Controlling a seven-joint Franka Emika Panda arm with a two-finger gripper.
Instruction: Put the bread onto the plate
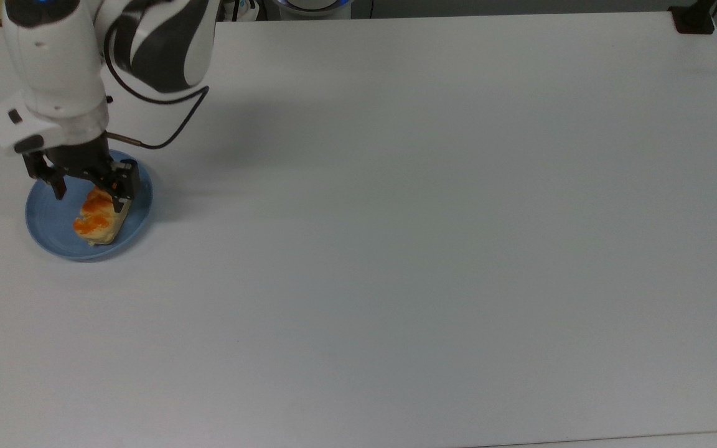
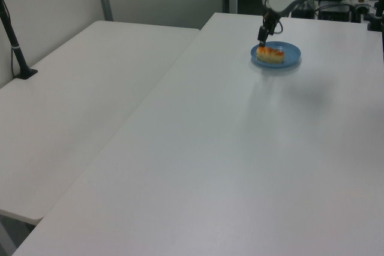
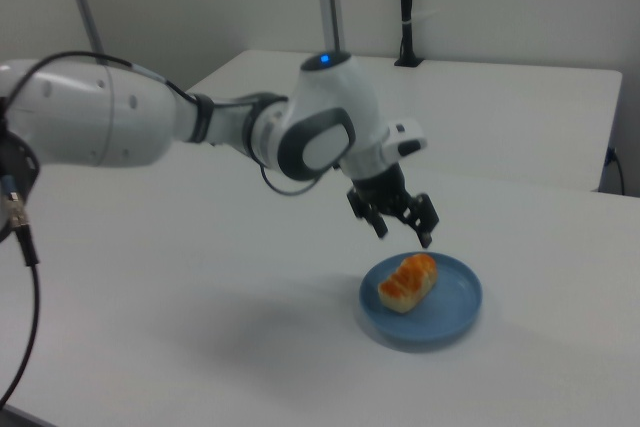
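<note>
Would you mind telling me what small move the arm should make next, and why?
Probably a straight lift up and away. The bread already lies on the plate, and the gripper hangs open just above it, fingers apart and not touching it in the right view. Rising straight should keep the fingers from nudging the bread off.

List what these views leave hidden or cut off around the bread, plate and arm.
- Bread: in the top view its upper end sits under the open gripper.
- Plate: its far rim in the top view is covered by the gripper body.
- Arm: cut off by the top view's upper edge and the right view's left edge.
- Left view: the bread's stripes are too small to count.
</note>
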